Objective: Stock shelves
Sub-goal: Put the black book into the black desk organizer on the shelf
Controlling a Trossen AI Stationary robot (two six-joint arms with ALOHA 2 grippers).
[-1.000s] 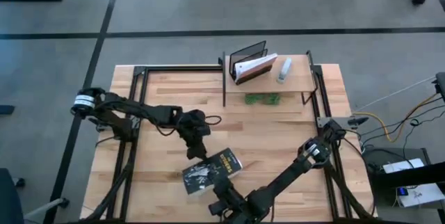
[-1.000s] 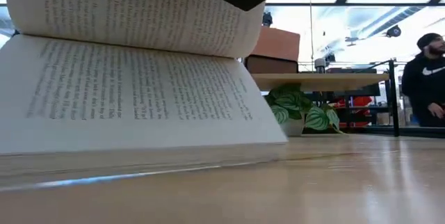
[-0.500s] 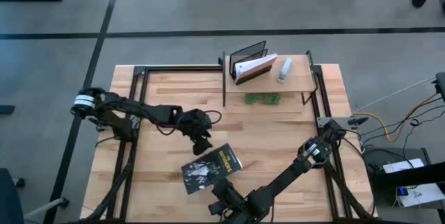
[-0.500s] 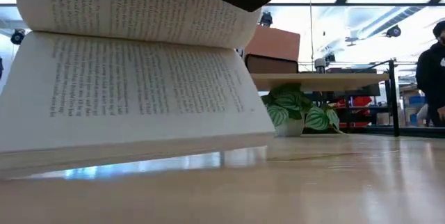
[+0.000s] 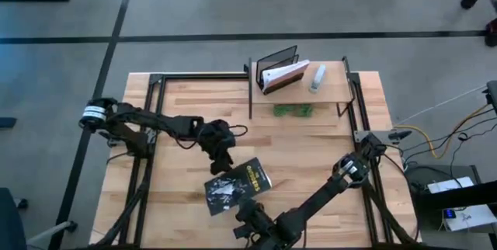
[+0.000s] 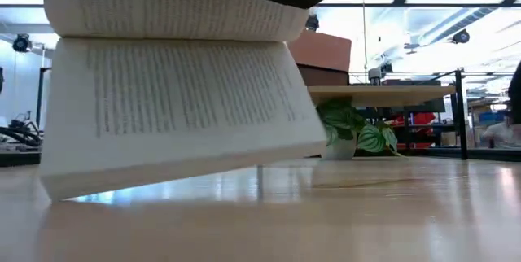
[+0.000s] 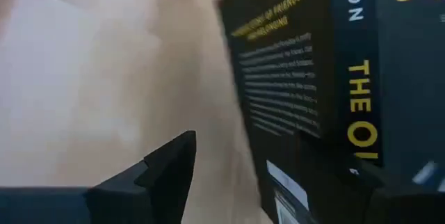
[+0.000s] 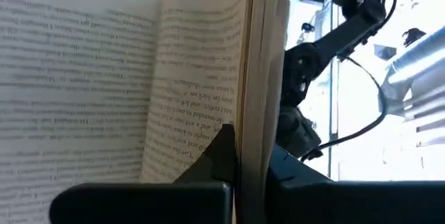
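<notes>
two robot arms, one open book (image 5: 236,187), one shelf (image 5: 330,87), one wire rack (image 5: 276,61), one bottle (image 5: 317,78), one plant (image 5: 293,111).

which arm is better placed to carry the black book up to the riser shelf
Right. The right claw is shut on the black book, lifted off the table in the low view. The left claw is open beside it, gripping nothing.

An open book (image 8: 139,85) with printed pages is seen close up, filling most of the view. A thin sheaf of its pages and cover is clamped edge-on between the dark fingers (image 8: 222,147) of the right gripper (image 8: 243,161). Beyond the book's edge, the other dark arm (image 8: 327,50) is seen farther off, with a black cable (image 8: 368,113) looped beside it against a bright background.
</notes>
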